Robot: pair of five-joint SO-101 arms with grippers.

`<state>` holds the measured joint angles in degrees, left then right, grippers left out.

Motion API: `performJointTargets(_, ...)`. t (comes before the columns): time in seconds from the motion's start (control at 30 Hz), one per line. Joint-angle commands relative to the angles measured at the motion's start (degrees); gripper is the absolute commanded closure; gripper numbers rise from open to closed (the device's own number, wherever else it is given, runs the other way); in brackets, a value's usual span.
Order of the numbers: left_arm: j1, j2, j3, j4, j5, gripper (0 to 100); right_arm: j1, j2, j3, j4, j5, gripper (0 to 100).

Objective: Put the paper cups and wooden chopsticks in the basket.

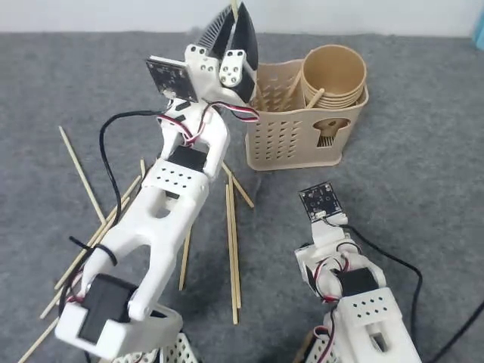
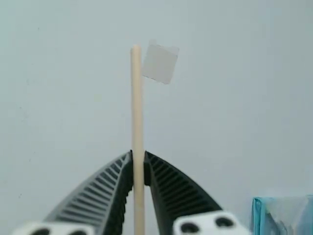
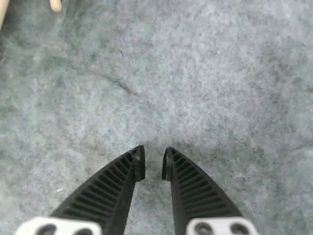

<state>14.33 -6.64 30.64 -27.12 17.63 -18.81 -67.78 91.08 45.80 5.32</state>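
My left gripper (image 1: 233,21) is raised just beside the beige basket (image 1: 291,140), at its left rim, and is shut on a wooden chopstick (image 2: 136,98) that stands upright between the fingers. Stacked paper cups (image 1: 334,72) sit in the basket's right compartment, and a couple of chopsticks (image 1: 291,87) lean inside it. Several more chopsticks (image 1: 231,242) lie scattered on the grey carpet around the left arm. My right gripper (image 3: 153,160) hovers low over bare carpet, its jaws nearly together with nothing between them; the right arm (image 1: 336,265) rests at the front right.
The left arm's body (image 1: 162,219) lies across the scattered chopsticks. Chopstick ends (image 3: 55,5) poke in at the edge of the right wrist view. A blue object (image 1: 479,30) stands at the far right edge by the wall.
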Motion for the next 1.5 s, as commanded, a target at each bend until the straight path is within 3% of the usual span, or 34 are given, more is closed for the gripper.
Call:
performJointTargets(0.0,0.8,-2.7,-1.7,9.1,-0.4,82,0.7,-0.8,-0.6,-0.5,0.9,92.6)
performJointTargets(0.07,0.7,-5.5,-0.9,14.2,-0.4,74,0.7,-0.8,-0.6,-0.5,0.9,92.6)
performJointTargets(0.13,0.7,-9.3,0.2,19.1,-0.3,72,0.7,-0.8,-0.6,-0.5,0.9,92.6)
performJointTargets(0.33,-3.0,-26.5,5.6,31.9,-0.3,82,0.7,-0.8,-0.6,-0.5,0.9,92.6)
performJointTargets(0.53,-11.8,-45.3,13.4,49.7,-0.4,99,0.7,-0.8,-0.6,-0.5,0.9,92.6)
performJointTargets(0.73,-25.5,-62.1,29.7,64.6,-0.4,99,0.7,-0.8,-0.6,-0.4,0.9,92.6)
performJointTargets(0.87,-37.9,-72.3,41.7,67.2,-0.6,99,0.1,-0.8,-0.6,-0.4,0.9,92.3)
performJointTargets(0.97,-43.2,-78.9,50.9,67.3,-0.9,99,0.1,-0.8,-0.6,-0.7,0.9,92.2)
performJointTargets(1.07,-47.0,-85.4,61.1,67.3,-6.2,99,-0.3,-0.8,-0.8,-0.9,0.9,92.2)
performJointTargets(1.17,-48.3,-90.3,66.3,70.0,-10.6,99,-3.4,-0.8,-2.2,-0.4,1.2,92.2)
performJointTargets(1.27,-48.0,-93.6,65.9,76.0,-11.3,98,-7.8,-0.3,-5.3,0.1,7.3,92.2)
performJointTargets(1.47,-49.5,-95.3,66.1,76.3,-11.3,98,-15.3,0.8,-22.7,8.0,9.3,92.2)
